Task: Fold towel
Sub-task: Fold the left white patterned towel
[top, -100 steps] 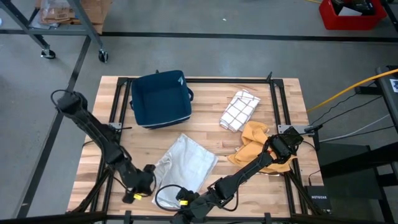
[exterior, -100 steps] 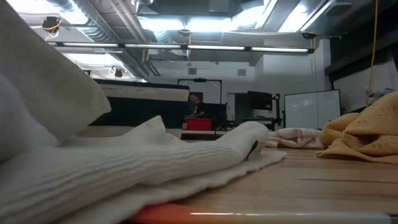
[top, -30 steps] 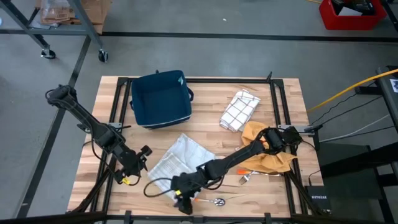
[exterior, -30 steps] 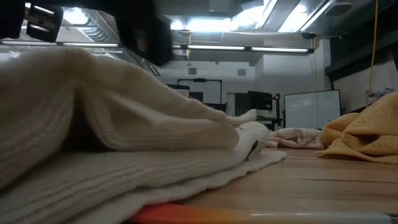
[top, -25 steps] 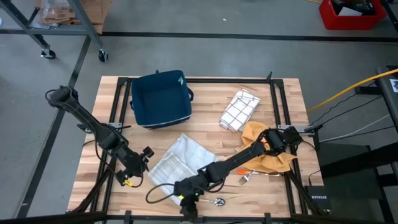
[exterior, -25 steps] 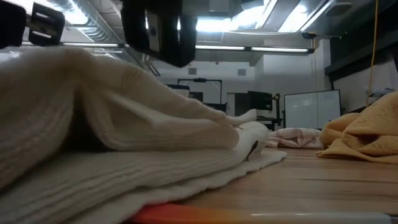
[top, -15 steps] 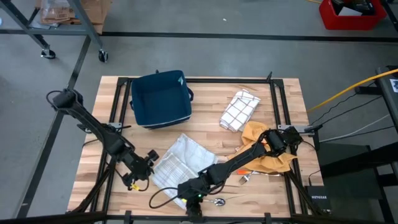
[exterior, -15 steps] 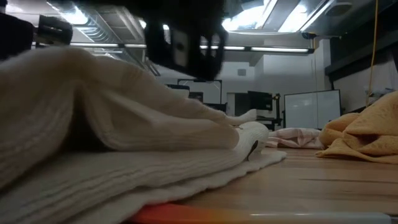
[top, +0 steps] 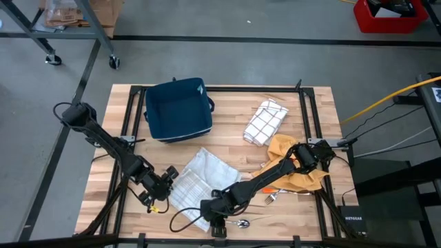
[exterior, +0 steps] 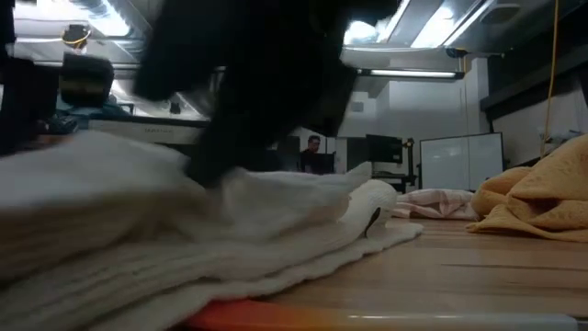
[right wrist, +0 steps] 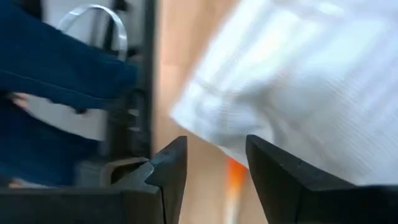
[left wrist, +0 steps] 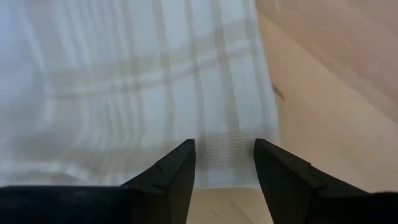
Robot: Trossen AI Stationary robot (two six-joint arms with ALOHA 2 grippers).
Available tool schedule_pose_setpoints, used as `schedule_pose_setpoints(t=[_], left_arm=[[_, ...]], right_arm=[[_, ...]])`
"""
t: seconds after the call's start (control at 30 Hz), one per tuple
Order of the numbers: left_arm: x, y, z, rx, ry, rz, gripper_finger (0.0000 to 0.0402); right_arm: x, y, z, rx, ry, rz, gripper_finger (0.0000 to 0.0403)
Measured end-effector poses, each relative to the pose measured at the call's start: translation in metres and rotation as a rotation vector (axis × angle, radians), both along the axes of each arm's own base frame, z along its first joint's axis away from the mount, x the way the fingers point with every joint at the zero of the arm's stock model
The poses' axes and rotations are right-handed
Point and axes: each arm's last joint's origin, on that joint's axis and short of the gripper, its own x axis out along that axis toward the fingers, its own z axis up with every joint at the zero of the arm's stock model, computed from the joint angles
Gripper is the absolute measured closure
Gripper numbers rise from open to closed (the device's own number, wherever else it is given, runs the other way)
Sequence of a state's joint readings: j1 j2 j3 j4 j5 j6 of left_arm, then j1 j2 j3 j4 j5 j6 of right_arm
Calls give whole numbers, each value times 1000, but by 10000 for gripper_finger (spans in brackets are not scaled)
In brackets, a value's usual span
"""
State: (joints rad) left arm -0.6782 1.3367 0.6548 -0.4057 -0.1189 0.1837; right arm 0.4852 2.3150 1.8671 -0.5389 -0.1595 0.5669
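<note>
The white towel [top: 200, 180] with faint checks lies partly folded on the wooden table near its near edge. My left gripper [top: 169, 180] is open at the towel's left edge, slanting down. In the left wrist view its fingers stand on either side of the towel's hem [left wrist: 227, 155]. My right gripper [top: 215, 226] is open at the towel's near corner [right wrist: 199, 121], which shows just beyond its fingers. In the low view a dark gripper [exterior: 248, 101] hangs over the towel [exterior: 276, 230]. My left gripper has its fingertips [left wrist: 180, 165] either side of the towel's hem; I cannot tell whether they touch it. My right gripper slants down at the towel's near corner. In the low view a dark finger [exterior: 209, 165] reaches the top layer; I cannot tell whether it touches.
A navy blue bin [top: 179, 110] stands at the far left. A checked cloth [top: 265, 122] and a mustard cloth [top: 289, 162] lie to the right. A spoon [top: 241, 222] and an orange thing [right wrist: 235, 171] lie by the towel's near edge.
My left gripper has come down and forward, up to the towel's left edge. My right gripper has gone a little toward the right along the near edge, tipped steeper and sunk to the towel's near corner. In the low view the towel's raised top layer now lies flatter.
</note>
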Motion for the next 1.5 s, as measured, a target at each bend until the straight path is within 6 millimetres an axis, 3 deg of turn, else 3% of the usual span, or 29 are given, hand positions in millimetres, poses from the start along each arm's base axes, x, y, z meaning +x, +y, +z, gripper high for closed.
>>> schedule_pose_setpoints(t=[0.13,0.27,0.5,0.63,0.77,1.0,1.27,1.5], left_arm=[[4,-3,-15,-1,72,30,244],[12,-17,-25,-132,99,32,249],[27,-40,-29,-332,-14,65,258],[28,-41,-29,-332,-15,88,258],[34,-41,-13,-352,-52,123,259],[39,-36,20,-317,-109,132,259],[36,-35,24,-349,-54,234,259],[42,-33,28,-370,-105,264,259]], right_arm=[[-7,-5,-6,-80,83,-21,236],[-14,-10,-9,-157,145,-41,236],[-18,-19,-12,-284,180,-88,236],[-16,-30,-13,-346,183,-128,236],[-11,-42,-13,-301,218,-135,236],[-4,-66,-5,-54,331,-95,236],[-12,-75,9,12,422,-73,236],[-31,-84,43,-84,445,-101,236]])
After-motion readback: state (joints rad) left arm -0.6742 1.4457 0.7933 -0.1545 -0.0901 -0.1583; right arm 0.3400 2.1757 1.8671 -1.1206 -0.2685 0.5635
